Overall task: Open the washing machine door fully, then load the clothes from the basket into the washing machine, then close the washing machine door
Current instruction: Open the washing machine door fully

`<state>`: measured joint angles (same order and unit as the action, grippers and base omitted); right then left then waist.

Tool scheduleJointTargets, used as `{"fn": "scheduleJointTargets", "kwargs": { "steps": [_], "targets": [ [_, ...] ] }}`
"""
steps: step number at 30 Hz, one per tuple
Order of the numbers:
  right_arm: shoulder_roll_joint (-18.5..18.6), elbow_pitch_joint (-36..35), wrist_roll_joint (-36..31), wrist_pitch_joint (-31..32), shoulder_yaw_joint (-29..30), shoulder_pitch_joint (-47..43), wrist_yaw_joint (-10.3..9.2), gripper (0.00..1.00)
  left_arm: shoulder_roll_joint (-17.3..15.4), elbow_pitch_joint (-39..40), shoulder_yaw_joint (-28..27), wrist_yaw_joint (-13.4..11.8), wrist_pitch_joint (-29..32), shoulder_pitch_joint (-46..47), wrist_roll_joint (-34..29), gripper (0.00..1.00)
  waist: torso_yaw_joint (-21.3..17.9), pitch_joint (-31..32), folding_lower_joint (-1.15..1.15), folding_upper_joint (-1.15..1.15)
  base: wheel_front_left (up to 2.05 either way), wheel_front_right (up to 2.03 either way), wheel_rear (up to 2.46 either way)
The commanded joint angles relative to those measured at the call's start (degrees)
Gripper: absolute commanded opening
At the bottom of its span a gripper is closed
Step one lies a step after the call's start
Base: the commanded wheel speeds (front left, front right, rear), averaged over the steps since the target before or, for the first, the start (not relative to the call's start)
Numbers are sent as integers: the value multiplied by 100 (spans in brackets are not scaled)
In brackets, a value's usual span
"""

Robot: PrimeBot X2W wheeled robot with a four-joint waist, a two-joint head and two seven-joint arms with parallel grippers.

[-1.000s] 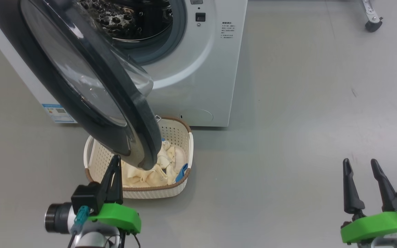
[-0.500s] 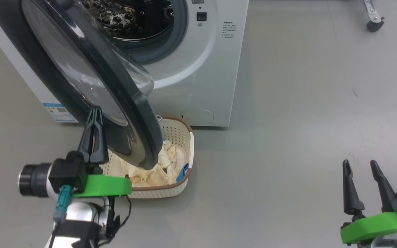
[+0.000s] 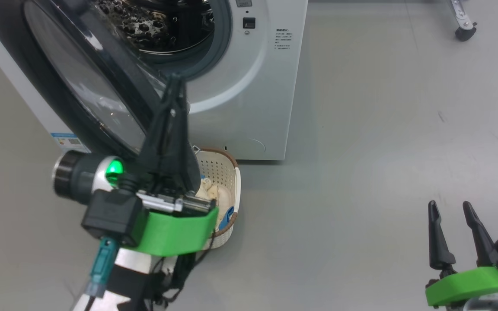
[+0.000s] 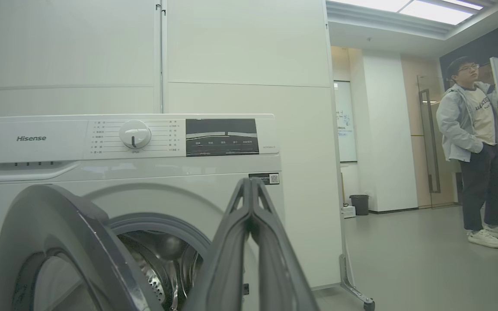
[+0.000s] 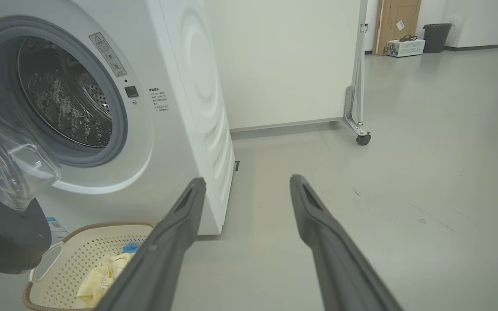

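Fingers (image 3: 167, 129) together, left gripper (image 3: 174, 84) stands near the door (image 3: 84, 97) rim in head view, right gripper (image 3: 449, 206) spread; left wrist view: stiff door half-open, likely best pushed at its free edge; right wrist view: soft clothes (image 5: 102, 276) in basket (image 5: 59, 268) beneath it

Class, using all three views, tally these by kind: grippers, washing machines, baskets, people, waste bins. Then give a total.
Grippers: 2 (left gripper, right gripper)
Washing machine: 1
Basket: 1
Person: 1
Waste bin: 1
Total: 6
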<state>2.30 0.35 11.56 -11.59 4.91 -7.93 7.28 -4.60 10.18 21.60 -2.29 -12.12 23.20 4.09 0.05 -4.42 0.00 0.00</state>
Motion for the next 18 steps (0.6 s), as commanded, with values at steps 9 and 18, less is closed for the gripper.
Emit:
{"fn": "scheduleJointTargets", "kwargs": {
  "steps": [9, 18],
  "targets": [
    [58, -177, 6, -17, -244, 143, 21, 100, 158, -548, 953, 156, 487, 281, 868, 0, -182, 7, 0, 0, 0, 0, 0],
    [58, -191, 11, -8, -276, 163, 21, 100, 170, -1715, 1169, -302, 493, 427, 1416, 0, -261, -60, 0, 0, 0, 0, 0]
  ]
}}
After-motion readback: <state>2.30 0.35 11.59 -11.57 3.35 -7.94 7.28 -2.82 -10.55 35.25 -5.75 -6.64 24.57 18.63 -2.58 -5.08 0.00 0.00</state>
